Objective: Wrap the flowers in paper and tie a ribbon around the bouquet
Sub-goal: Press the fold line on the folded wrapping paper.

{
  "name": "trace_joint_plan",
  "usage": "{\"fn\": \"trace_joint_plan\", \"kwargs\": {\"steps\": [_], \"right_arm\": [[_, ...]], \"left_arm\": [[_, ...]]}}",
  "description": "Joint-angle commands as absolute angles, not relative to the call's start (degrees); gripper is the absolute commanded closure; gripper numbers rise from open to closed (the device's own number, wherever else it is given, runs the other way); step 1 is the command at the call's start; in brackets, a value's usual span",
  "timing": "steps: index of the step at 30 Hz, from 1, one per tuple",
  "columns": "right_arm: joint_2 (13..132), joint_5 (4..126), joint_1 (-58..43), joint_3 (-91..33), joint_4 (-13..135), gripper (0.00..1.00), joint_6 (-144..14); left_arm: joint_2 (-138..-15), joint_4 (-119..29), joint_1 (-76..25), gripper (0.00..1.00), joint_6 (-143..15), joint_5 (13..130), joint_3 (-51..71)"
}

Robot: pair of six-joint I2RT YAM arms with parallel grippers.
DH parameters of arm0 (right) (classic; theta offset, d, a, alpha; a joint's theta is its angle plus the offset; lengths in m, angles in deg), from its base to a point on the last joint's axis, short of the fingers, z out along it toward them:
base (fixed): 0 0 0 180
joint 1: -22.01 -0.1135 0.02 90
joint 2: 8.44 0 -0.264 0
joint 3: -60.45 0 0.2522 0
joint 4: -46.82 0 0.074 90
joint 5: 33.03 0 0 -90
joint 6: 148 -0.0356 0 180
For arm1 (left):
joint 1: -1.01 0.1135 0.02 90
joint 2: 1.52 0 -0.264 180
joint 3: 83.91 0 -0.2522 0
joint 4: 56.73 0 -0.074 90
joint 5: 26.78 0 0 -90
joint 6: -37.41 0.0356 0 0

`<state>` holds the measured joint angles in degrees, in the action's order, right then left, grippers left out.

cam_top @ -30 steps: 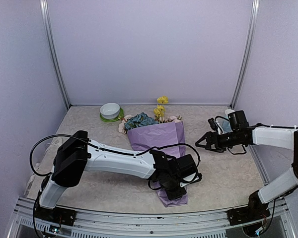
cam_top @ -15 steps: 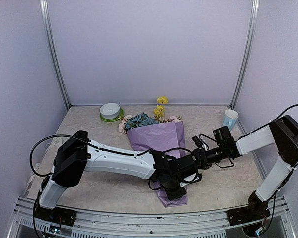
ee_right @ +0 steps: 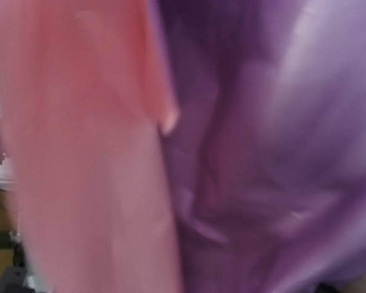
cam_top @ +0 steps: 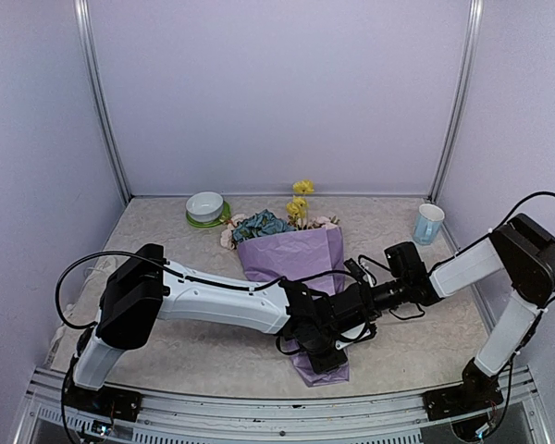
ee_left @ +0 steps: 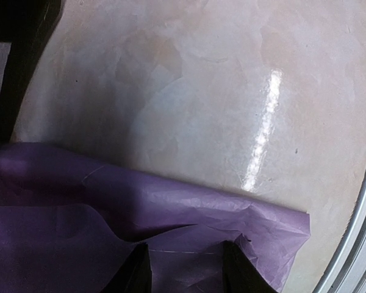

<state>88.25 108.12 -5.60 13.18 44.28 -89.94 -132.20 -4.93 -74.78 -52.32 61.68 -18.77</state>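
Enclosed on three sides by pale lilac wall panels (cam_top: pixel 277 92), joined at grey metal corner posts (cam_top: pixel 455 102). Floored with a beige mottled tabletop (cam_top: pixel 416 342), glossy, streaked with glare in the left wrist view. Laid along its middle: a lilac crinkly paper-cone bouquet (cam_top: pixel 291 259), blue and yellow heads toward the back wall. Clamped at its narrow near end by the left gripper (ee_left: pixel 186 271). Met at its right edge by the right gripper (cam_top: pixel 353 296), jaws apart. Set at the back: a white bowl (cam_top: pixel 205 203) on a green dish, and a pale blue cup (cam_top: pixel 428 222).
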Motion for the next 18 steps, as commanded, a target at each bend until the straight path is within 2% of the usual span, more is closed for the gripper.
{"fn": "trace_joint_plan", "kwargs": {"steps": [1, 4, 7, 9, 11, 15, 18], "right_arm": [[91.43, 106.77, -8.26, 15.21, 38.60, 0.11, -95.69], [91.32, 105.88, -8.91, 15.28, 38.02, 0.21, -96.20], [91.49, 105.32, -8.93, 15.67, 37.97, 0.39, -96.15], [91.41, 105.05, -8.93, 16.12, 37.63, 0.53, -96.27], [91.33, 104.80, -8.93, 16.39, 37.26, 0.72, -96.49], [90.87, 103.94, -8.93, 16.08, 37.61, 0.99, -96.41], [90.25, 102.56, -8.93, 15.95, 38.66, 1.00, -95.90]], "left_arm": [[-133.01, -4.03, -75.07, 0.60, -51.89, 61.47, -19.36], [-132.91, -4.20, -75.06, 0.60, -51.79, 61.47, -19.15], [-132.73, -4.45, -75.05, 0.60, -51.71, 61.49, -18.84], [-132.42, -4.82, -75.10, 0.60, -51.80, 61.45, -18.41], [-132.23, -5.20, -75.12, 0.60, -51.80, 61.39, -18.03], [-131.71, -5.15, -75.14, 0.60, -51.79, 61.77, -17.80], [-128.94, -7.93, -75.02, 0.54, -52.25, 66.36, -16.24]]}}
